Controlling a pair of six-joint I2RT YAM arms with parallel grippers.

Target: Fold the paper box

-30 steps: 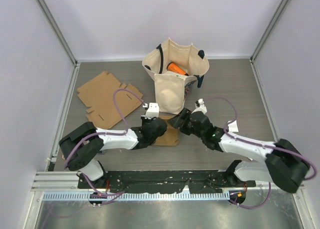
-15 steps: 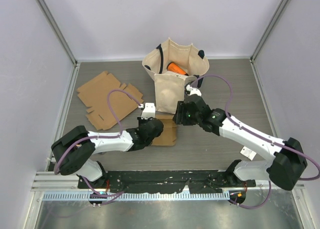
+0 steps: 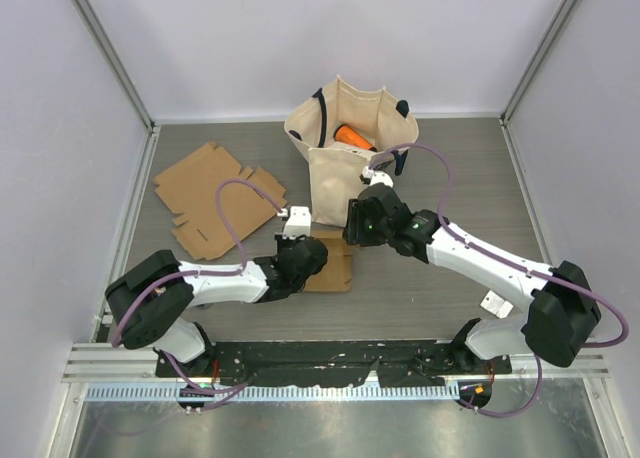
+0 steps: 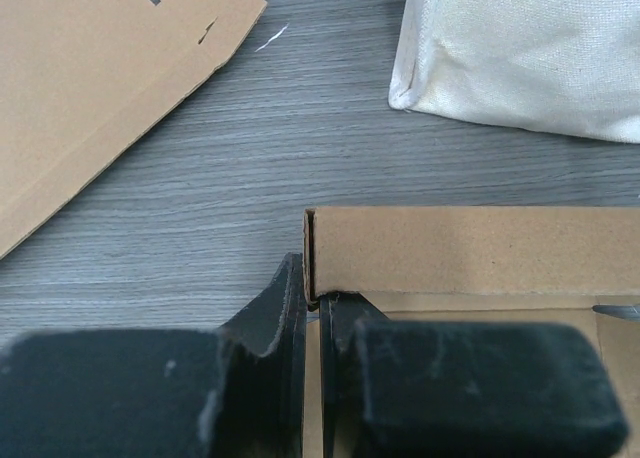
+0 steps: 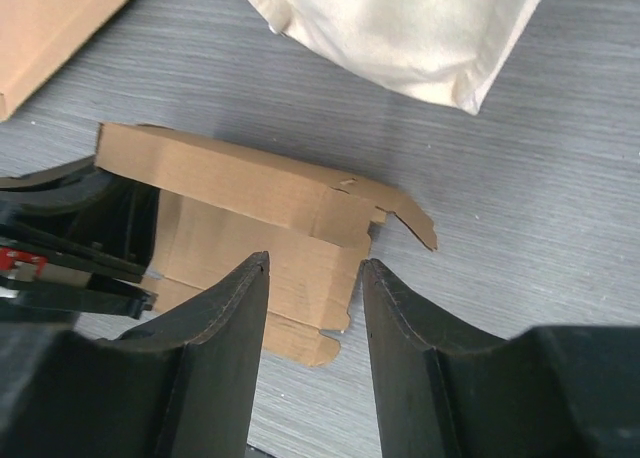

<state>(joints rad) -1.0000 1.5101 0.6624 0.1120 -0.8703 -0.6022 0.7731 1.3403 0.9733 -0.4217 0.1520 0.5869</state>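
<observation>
Left gripper (image 4: 312, 296) pinches an upright wall of the cardboard box (image 4: 470, 250); right gripper (image 5: 315, 268) hovers above, fingers apart.

My left gripper (image 4: 312, 308) is showing matte black fingers (image 4: 470, 378) flecked with faint pale scuffs, and my right gripper (image 5: 313, 278) is wearing the same plain black. The paper box (image 4: 470, 248) is looking an even kraft brown with a darker line along its cut edge, and the flat cardboard sheet (image 3: 210, 198) is sharing that brown. The table (image 4: 250, 148) is showing grey wood grain in fine streaks. The tote bag (image 3: 345, 183) is looking cream with dark navy handles, and the thing in it (image 3: 352, 136) is glowing orange. My left arm (image 3: 225, 276) and right arm (image 3: 480, 263) are showing white shells with black joints, trailing purple cables (image 3: 235, 203). The walls (image 3: 300, 38) are looking pale lilac-grey.
</observation>
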